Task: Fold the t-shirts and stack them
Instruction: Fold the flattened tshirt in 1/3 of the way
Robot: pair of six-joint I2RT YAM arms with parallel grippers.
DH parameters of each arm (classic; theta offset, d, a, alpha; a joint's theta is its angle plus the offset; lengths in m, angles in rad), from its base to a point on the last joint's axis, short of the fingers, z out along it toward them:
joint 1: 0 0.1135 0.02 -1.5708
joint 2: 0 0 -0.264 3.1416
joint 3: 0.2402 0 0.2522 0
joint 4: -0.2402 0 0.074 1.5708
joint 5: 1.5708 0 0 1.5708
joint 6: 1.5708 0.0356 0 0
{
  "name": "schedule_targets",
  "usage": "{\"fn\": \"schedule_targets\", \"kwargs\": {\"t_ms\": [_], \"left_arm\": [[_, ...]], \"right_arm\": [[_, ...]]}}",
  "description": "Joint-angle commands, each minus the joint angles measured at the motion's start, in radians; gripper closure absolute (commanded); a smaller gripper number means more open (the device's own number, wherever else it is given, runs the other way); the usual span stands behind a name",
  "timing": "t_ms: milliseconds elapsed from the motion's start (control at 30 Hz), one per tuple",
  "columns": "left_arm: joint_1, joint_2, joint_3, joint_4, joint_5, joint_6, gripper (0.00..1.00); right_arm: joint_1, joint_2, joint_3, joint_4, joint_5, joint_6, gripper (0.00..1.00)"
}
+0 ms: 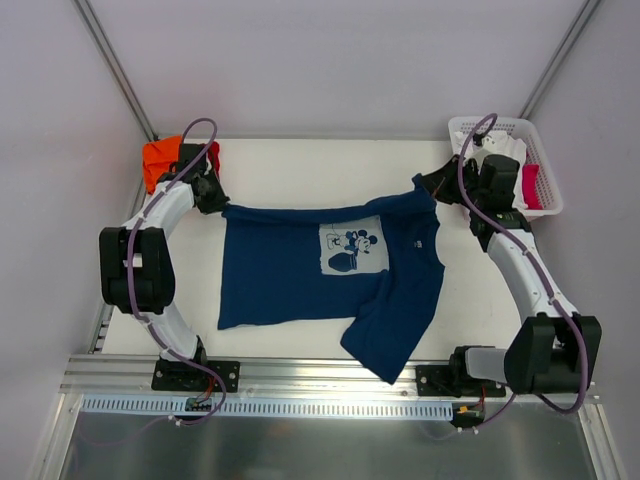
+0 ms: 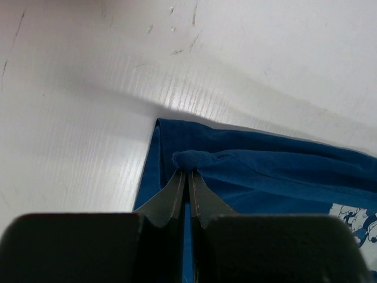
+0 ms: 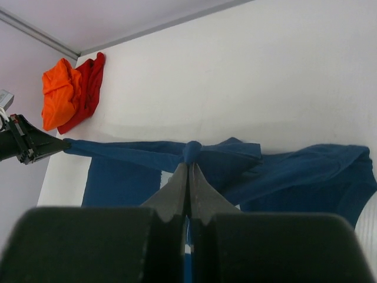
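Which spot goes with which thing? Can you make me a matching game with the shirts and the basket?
Things:
1. navy t-shirt
2. orange t-shirt
3. white basket

Places:
A. far right corner of the table
B. spread across the middle of the table
C. far left corner of the table

Pairs: 1-B, 2-C, 3-A

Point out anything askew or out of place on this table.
The navy shirt lies crooked: its right side is rumpled, with a corner drooping past the near edge of the table. The left tool and right tool both pinch its far edge. The orange shirt and red shirt sit crumpled in the far-left corner.
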Motion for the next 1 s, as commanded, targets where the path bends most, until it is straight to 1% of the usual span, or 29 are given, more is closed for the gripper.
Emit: {"fn": "schedule_targets", "kwargs": {"t_ms": [0, 233, 500, 667, 967], "left_arm": [[0.001, -0.071, -0.035, 0.017, -0.003, -0.016, 1.0], [-0.012, -0.131, -0.118, 0.017, -0.01, -0.036, 1.0], [-0.032, -0.197, -0.229, 0.025, -0.013, -0.063, 1.0], [-0.049, -0.221, -0.279, 0.033, -0.013, -0.076, 1.0], [-0.064, -0.221, -0.341, 0.04, -0.031, -0.086, 1.0]], "right_arm": [[0.017, -0.089, -0.042, -0.011, 0.032, 0.026, 1.0], [0.029, -0.194, -0.174, -0.086, 0.082, 0.06, 1.0], [0.033, -0.267, -0.269, -0.152, 0.147, 0.105, 1.0], [0.038, -0.306, -0.309, -0.185, 0.193, 0.126, 1.0], [0.055, -0.338, -0.339, -0.254, 0.234, 0.158, 1.0]]}}
